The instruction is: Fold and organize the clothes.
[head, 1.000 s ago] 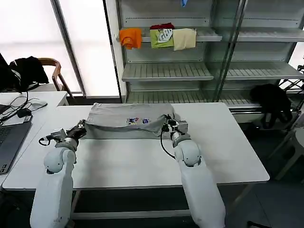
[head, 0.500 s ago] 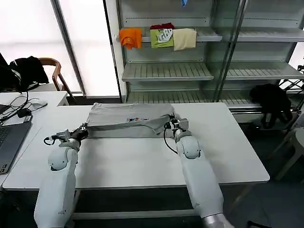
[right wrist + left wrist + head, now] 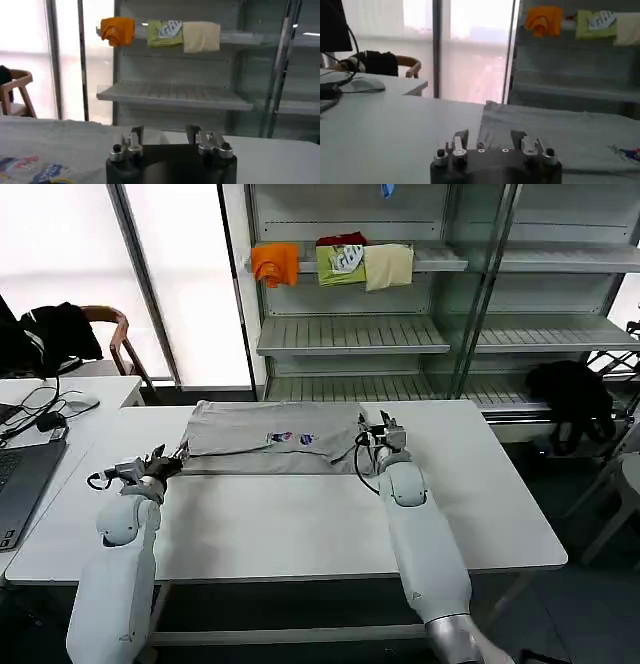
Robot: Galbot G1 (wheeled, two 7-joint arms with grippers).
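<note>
The white table (image 3: 300,524) fills the middle of the head view, with a metal shelving rack (image 3: 400,334) standing behind it at 12 o'clock and a second desk with a laptop (image 3: 20,479) at 9 o'clock. The grey T-shirt (image 3: 270,439) lies on the table's far half, at 12 o'clock from the table's centre, flattened into a wide band with its small multicoloured chest print (image 3: 293,438) facing up; that shape suggests a lengthwise fold is laid and the cloth has been let go so it can settle. On the rack's upper shelf three folded garments, orange (image 3: 275,262), green (image 3: 340,262) and cream (image 3: 388,264), sit side by side, probably the place where finished pieces go. The left gripper (image 3: 160,463) hovers low over the table just off the shirt's 9 o'clock end, its fingers (image 3: 461,140) parted and holding nothing, the cloth edge lying just beyond them in the left wrist view. The right gripper (image 3: 381,430) sits at the shirt's 3 o'clock end, fingers (image 3: 134,136) likewise spread and empty. Each gripper flanks one short end, which seems a sensible stance for taking both ends at once and bringing them together for the next fold.
</note>
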